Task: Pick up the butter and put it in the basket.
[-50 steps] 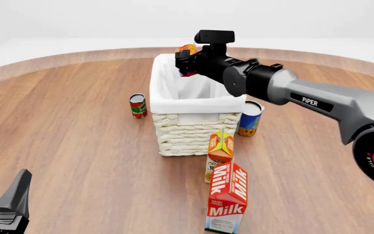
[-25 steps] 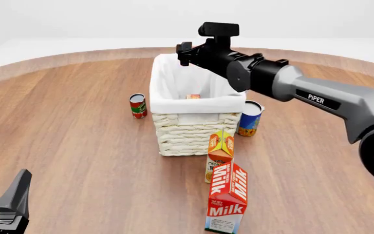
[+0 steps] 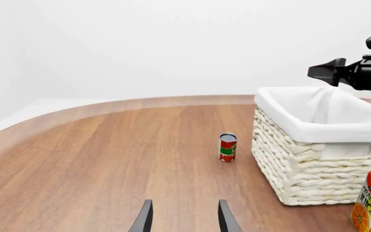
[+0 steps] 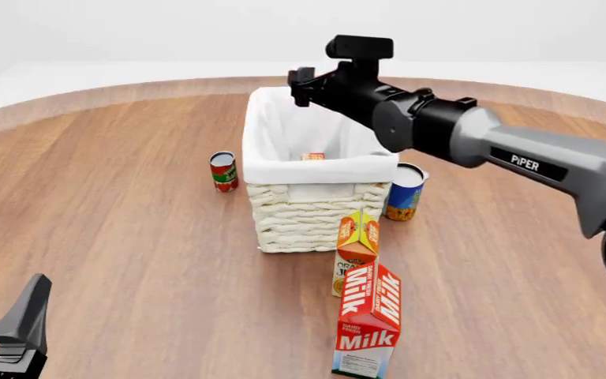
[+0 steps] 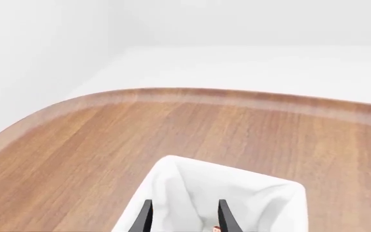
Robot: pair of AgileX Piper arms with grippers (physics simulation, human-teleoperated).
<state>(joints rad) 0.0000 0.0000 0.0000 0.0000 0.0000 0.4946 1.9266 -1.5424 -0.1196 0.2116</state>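
The right hand (image 4: 301,82) hangs in the air over the far end of the basket (image 4: 308,201), at about 12 o'clock from its middle, and its two fingers are spread apart with nothing between them. In the right wrist view the two dark fingers (image 5: 144,220) point down at the white cloth inside the basket (image 5: 263,203). The butter (image 4: 312,156) lies down inside the basket, near the front wall, and only a small red-orange bit of it peeks over the rim. The left hand (image 3: 183,223) sits low near the bottom-left corner of the front view, at about 8 o'clock from the basket and well apart from it. Its fingers are spread too and hold nothing. A small red can (image 4: 223,170) stands on the tabletop (image 4: 114,205) just beside the basket at 9 o'clock. A blue and yellow can (image 4: 405,192) stands just beside it at 3 o'clock. The orange juice carton (image 4: 357,243) stands close to the basket's front at about 5 o'clock, and the tall red and white milk carton (image 4: 368,322) stands just in front of the juice carton, nearer the camera.
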